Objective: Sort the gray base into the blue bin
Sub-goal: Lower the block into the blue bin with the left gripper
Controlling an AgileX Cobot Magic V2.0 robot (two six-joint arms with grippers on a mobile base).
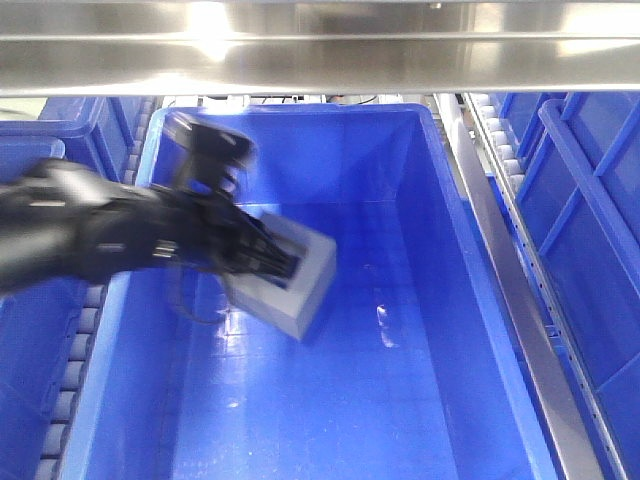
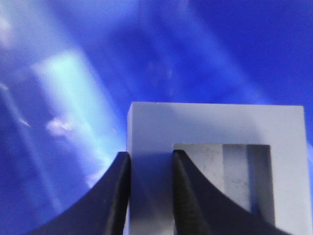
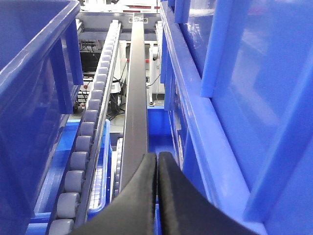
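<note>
Reaching in from the left edge of the front view, the left gripper [image 1: 285, 262] held the gray base [image 1: 300, 285] tilted above the floor of the blue bin [image 1: 440, 200] — left of the frame's centre, clear of the bin's walls. In the left wrist view its fingers [image 2: 183, 196] pinched one wall of the block, one finger outside and the other inside the square recess [image 2: 230, 176], with blurred blue plastic filling the background. The right gripper [image 3: 157, 161] had its fingers pressed together, pointing along a dark rail [image 3: 136, 98] between a roller track [image 3: 93, 122] and blue crates [image 3: 230, 98] — lower centre of that view.
</note>
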